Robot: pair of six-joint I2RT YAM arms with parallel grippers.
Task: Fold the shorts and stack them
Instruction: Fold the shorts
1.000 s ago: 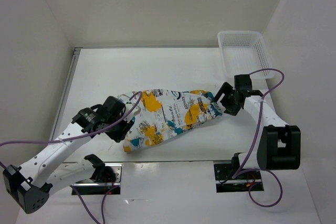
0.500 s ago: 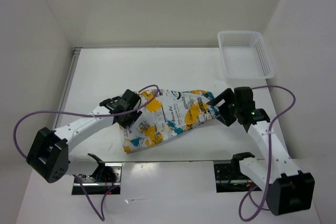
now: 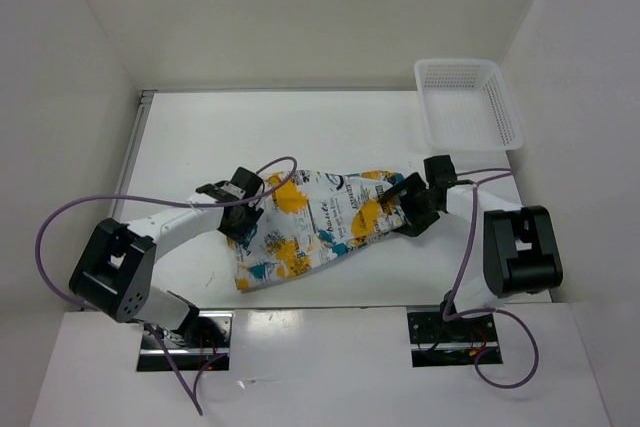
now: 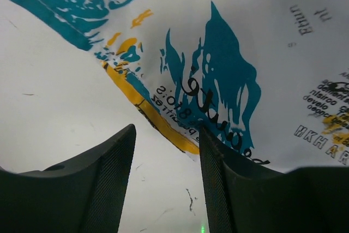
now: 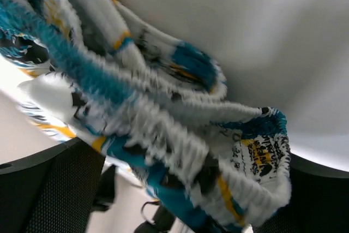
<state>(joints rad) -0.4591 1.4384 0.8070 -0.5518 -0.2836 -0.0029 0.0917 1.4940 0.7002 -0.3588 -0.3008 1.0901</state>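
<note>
The shorts (image 3: 320,222), white with teal, yellow and black print, lie flat on the table, slanting from front left to back right. My left gripper (image 3: 243,227) sits at their left hem. In the left wrist view the left gripper (image 4: 166,135) is open over bare table, and the shorts' yellow-edged hem (image 4: 163,126) reaches its right fingertip. My right gripper (image 3: 408,215) is at the waistband end. In the right wrist view the right gripper (image 5: 188,159) is open wide, with the bunched elastic waistband (image 5: 163,118) lying between its fingers.
A white mesh basket (image 3: 460,64) stands at the back right corner, close behind the right arm. Side walls close in the table on the left and right. Purple cables loop off both arms.
Both arms have changed posture. The left gripper has come down at the shorts' left hem. The right gripper has slid left onto the waistband and its jaws have widened.
</note>
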